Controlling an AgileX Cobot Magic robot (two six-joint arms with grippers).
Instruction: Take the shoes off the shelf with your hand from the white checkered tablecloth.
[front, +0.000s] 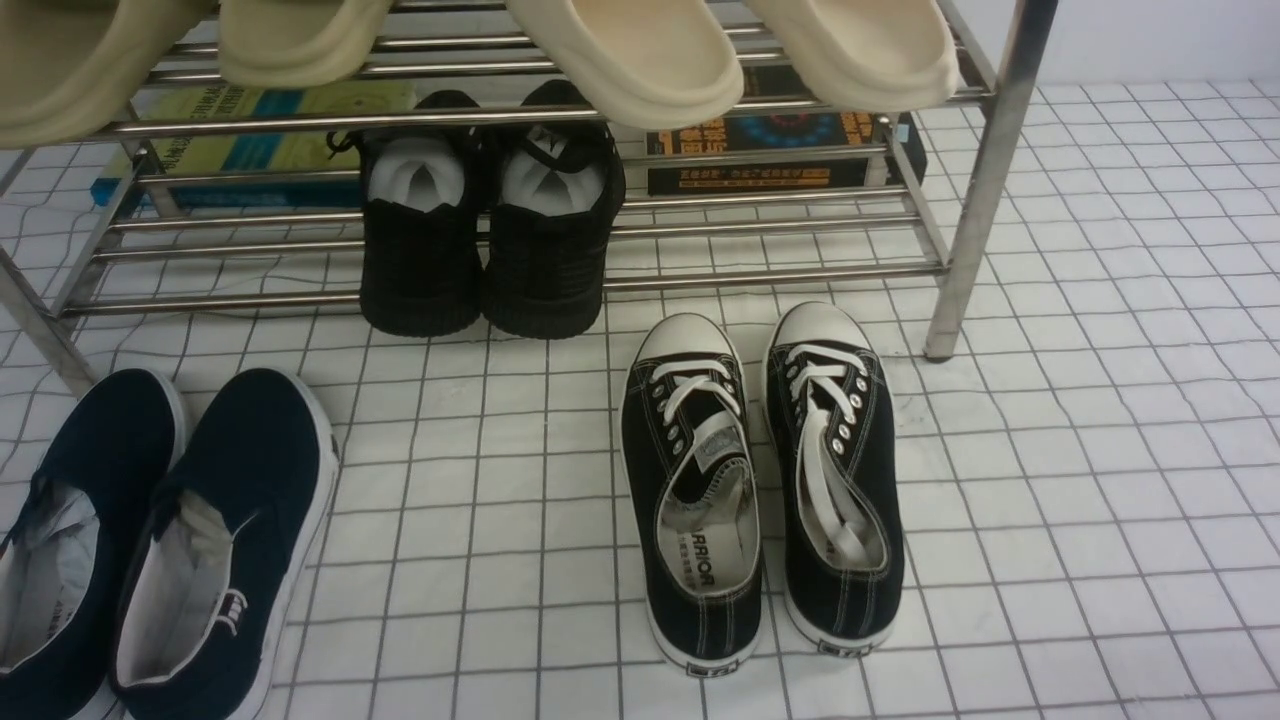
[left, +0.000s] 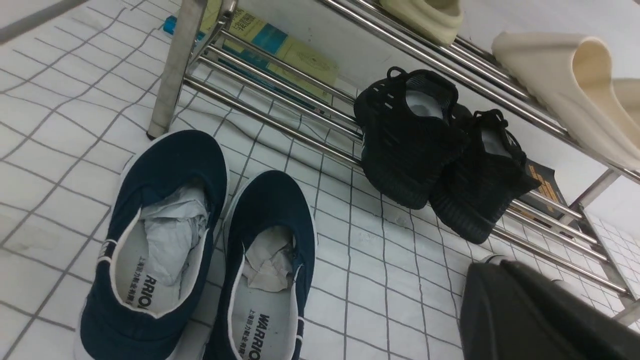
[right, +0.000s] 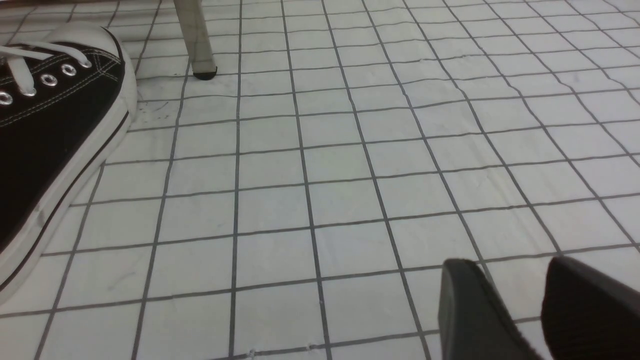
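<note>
The shoes, a navy slip-on pair (front: 235, 520) with white soles and grey paper inside, stand side by side on the white checkered tablecloth (front: 1100, 500) at the front left, in front of the chrome shelf (front: 960, 200). In the left wrist view the pair (left: 270, 260) lies just off the shelf's leg (left: 172, 70). My left gripper (left: 500, 267) hovers to the side of the pair, shut and holding nothing. My right gripper (right: 510, 272) is open over bare cloth (right: 320, 200), with nothing between its fingers. Neither gripper shows in the front view.
Black lace-up sneakers (front: 760, 480) with white toe caps stand on the cloth in front of the shelf's right half. All-black knit shoes (front: 490, 240) sit on the lower bars. Beige slippers (front: 640, 60) hang over the top tier. Books (front: 770, 140) lie behind the rack.
</note>
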